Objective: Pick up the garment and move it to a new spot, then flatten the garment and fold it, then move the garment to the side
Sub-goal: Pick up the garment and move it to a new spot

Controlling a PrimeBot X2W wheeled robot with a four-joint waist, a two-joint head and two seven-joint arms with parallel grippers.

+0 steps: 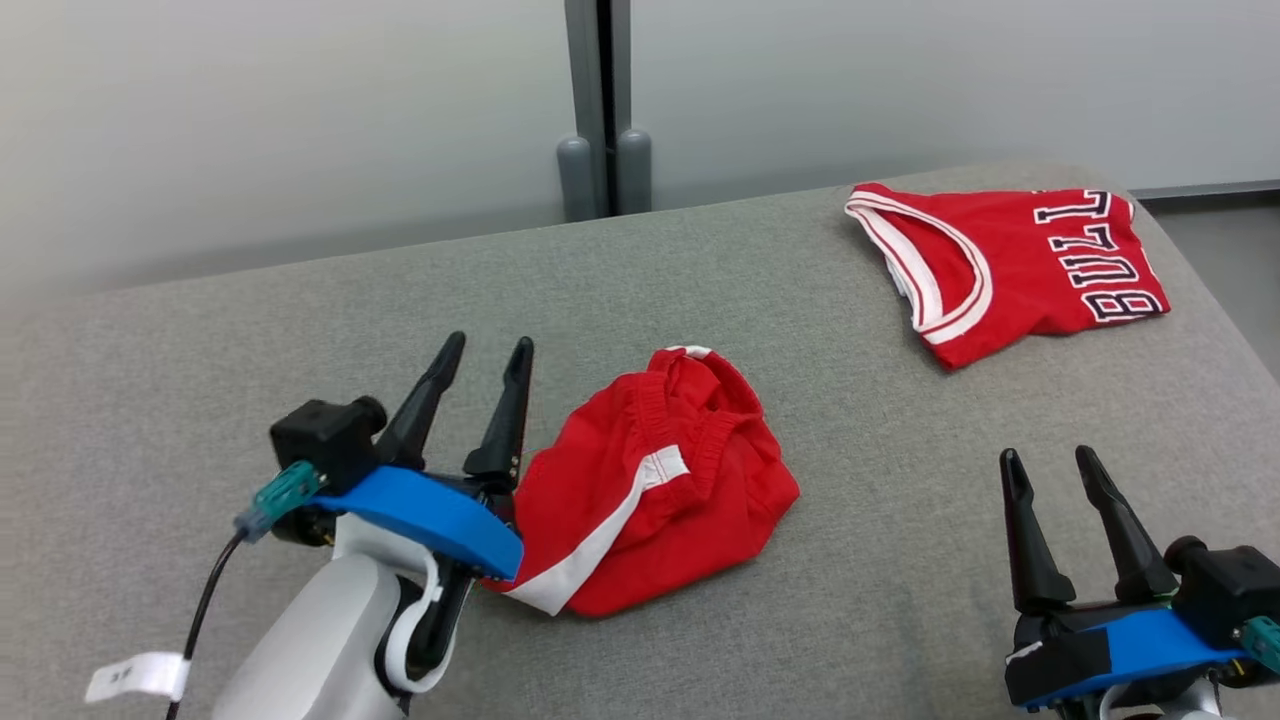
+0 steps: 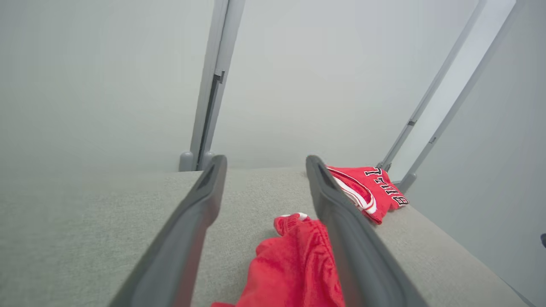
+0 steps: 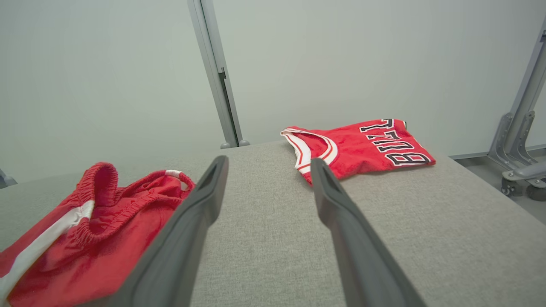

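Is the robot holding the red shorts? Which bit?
Nothing is held. The left gripper and right gripper are open and empty; the red shorts lie loose beside the left one.

Just right of the left gripper (image 1: pixel 489 343), the shorts (image 1: pixel 660 480) are soft, crumpled red cloth with a puckered elastic waist. Far ahead of the right gripper (image 1: pixel 1047 454), the jersey (image 1: pixel 1010 265) is flatter matt cloth. Both lie on a coarse grey woven cover (image 1: pixel 800 600). The fingers (image 1: pixel 1025 540) look like matt dark plastic.
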